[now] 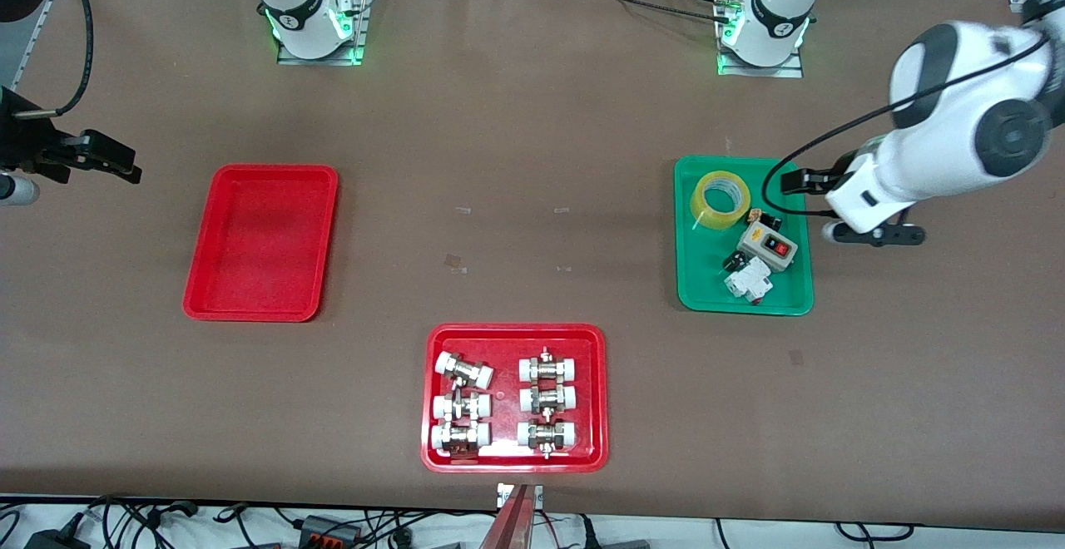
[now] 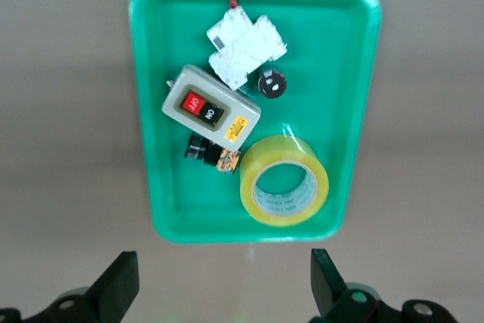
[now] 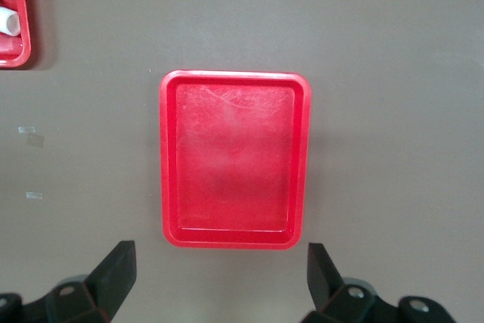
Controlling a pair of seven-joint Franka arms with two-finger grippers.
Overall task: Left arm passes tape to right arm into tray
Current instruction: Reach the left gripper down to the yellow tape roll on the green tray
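The tape [image 1: 720,200], a translucent yellow roll with a white core, lies flat in the green tray [image 1: 691,299], at the tray's end farthest from the front camera. My left gripper [image 1: 874,235] hangs open and empty in the air beside the green tray, toward the left arm's end of the table. In the left wrist view the gripper [image 2: 224,293] is apart from the tape [image 2: 285,181]. The plain red tray [image 1: 262,241] is empty. My right gripper [image 1: 100,156] hangs open and empty beside it at the right arm's end. The right wrist view shows this gripper [image 3: 219,285] and the red tray [image 3: 231,156].
The green tray also holds a grey switch box [image 1: 767,245] with a red button, a white breaker [image 1: 747,279] and small black parts. A wider red tray [image 1: 514,331] with several white-capped metal fittings sits near the front camera, midway along the table.
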